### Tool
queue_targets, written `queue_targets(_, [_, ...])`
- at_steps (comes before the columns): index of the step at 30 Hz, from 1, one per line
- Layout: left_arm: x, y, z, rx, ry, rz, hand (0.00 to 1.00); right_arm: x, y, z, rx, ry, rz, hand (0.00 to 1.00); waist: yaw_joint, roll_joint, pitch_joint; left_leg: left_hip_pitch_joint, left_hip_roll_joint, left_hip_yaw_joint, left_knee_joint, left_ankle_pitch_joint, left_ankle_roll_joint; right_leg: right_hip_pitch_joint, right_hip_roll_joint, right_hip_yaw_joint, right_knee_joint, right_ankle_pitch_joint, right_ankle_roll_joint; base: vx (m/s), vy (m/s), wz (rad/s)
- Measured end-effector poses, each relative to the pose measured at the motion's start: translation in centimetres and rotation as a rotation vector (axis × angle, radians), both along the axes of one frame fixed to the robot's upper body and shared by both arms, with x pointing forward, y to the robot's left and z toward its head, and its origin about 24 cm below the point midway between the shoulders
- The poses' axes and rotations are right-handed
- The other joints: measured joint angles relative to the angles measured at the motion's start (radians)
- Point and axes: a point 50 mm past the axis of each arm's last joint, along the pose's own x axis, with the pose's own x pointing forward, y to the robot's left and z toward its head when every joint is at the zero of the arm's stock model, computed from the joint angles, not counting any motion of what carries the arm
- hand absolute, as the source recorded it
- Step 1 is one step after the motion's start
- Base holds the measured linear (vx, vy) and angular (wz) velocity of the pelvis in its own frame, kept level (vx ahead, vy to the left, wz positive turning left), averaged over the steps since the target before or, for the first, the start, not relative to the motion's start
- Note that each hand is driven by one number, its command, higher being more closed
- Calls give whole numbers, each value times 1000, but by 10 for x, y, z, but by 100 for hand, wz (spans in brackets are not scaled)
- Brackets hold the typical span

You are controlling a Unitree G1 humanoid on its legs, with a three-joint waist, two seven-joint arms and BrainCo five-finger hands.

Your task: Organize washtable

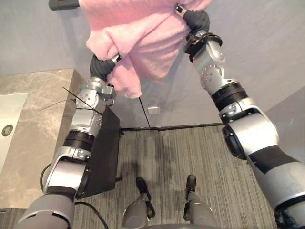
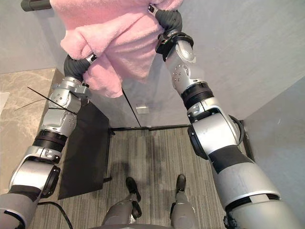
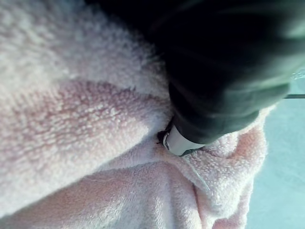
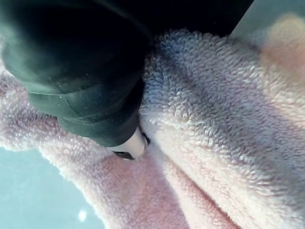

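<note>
Overhead, pink towel (image 1: 143, 38), left hand (image 1: 101, 67), right hand (image 1: 197, 20)

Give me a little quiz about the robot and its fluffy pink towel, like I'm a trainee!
1. True or false: the pink towel lies flat on the marble countertop.
2. Which hands reach up into the towel? A: left hand alone. B: right hand alone. C: both.
3. Fill in: the countertop with the sink stands on the robot's ____ side.
Key: 1 false, it is held up in the air. 2 C. 3 left.
</note>
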Motion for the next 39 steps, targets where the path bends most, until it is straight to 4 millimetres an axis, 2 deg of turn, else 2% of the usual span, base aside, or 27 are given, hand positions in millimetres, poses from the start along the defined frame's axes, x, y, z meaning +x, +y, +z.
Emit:
queue_targets(12, [5, 8, -13, -18, 66, 26, 100, -3, 6, -11, -121, -30, 15, 100, -1, -9, 4, 9, -1, -13, 0, 4, 5, 17, -2, -12, 3, 4, 6, -1, -11, 2])
queue_targets(19, [14, 12, -4, -26, 78, 53, 100, -2, 9, -16, -99, -24, 9, 100, -2, -11, 4, 1, 0, -45, 0, 7, 2, 28, -1, -43, 3, 3, 6, -24, -18, 11])
queue_targets(29, [16, 11, -1, -28, 74, 56, 100, -3, 10, -14, -90, -46, -9, 100, -5, -13, 5, -22, 1, -55, 0, 8, -3, 13, 0, -54, 4, -1, 5, -14, -7, 4])
queue_targets(39, [20, 12, 1, -31, 92, 66, 100, -5, 10, -20, -108, -62, -3, 100, -6, -41, 4, -19, 4, -43, 0, 11, 1, 9, 1, -39, 4, -1, 5, -4, -8, -3])
